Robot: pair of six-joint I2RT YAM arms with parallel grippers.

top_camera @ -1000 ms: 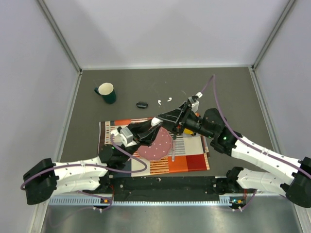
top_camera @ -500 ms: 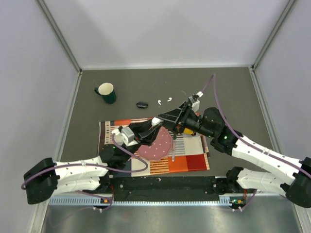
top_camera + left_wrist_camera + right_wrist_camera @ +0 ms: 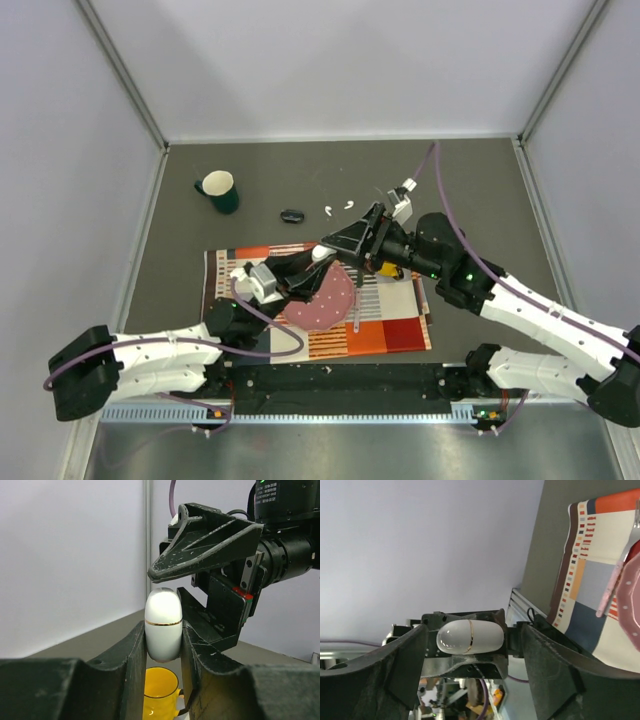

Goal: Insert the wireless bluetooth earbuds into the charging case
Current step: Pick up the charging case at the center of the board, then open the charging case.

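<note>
Both arms reach forward and meet nose to nose. The left gripper point(image 3: 318, 254) has its fingers point(image 3: 136, 647) pressed on the case point(image 3: 163, 625). The right gripper point(image 3: 340, 250) faces it, fingers point(image 3: 400, 667) spread wide on either side.

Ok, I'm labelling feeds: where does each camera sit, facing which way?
Top external: above and behind, looking down on the grey table; left arm and right arm show.
Left wrist: looks along the left gripper, shut on the white rounded plastic charging case, toward the right gripper.
Right wrist: looks between its fingers back at that case; both wrist views share it.
</note>
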